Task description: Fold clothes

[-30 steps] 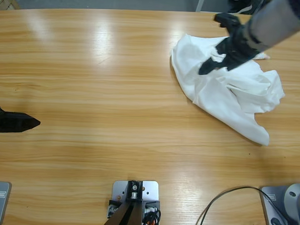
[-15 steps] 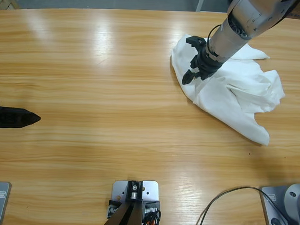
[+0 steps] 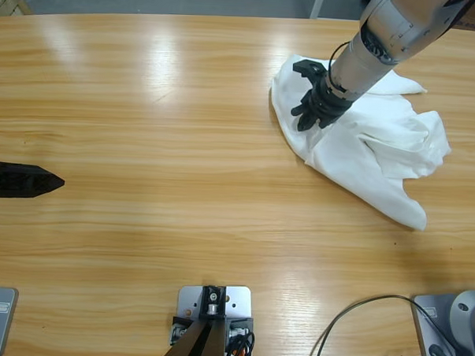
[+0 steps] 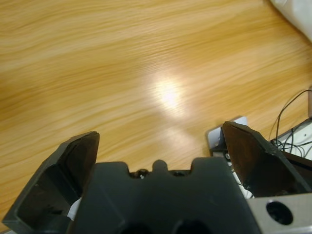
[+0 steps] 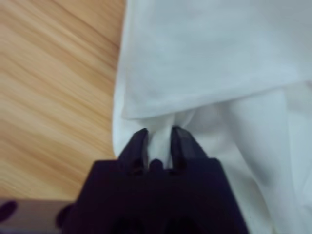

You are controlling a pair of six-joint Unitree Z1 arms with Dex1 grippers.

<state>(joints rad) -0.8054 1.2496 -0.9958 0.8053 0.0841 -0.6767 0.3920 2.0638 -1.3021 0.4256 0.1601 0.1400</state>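
Right hand (image 3: pixel 309 116) pinches white shirt (image 3: pixel 380 153) fold (crumpled beneath it).

Soft white cloth shirt (image 3: pixel 373 144) creased and matt under the right pincer (image 5: pixel 159 139), matt black plastic pincer (image 4: pixel 161 146) on the left, glossy varnished wooden table (image 3: pixel 185 105), brushed silver metal arm (image 3: pixel 394 31) behind the right pincer

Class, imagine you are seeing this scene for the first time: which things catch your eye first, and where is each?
A crumpled white shirt lies on the right part of the wooden table. The right gripper reaches down from the upper right, its jaws pinching a fold near the shirt's left edge. Far off at the left edge, the left gripper hangs over bare wood, jaws open.
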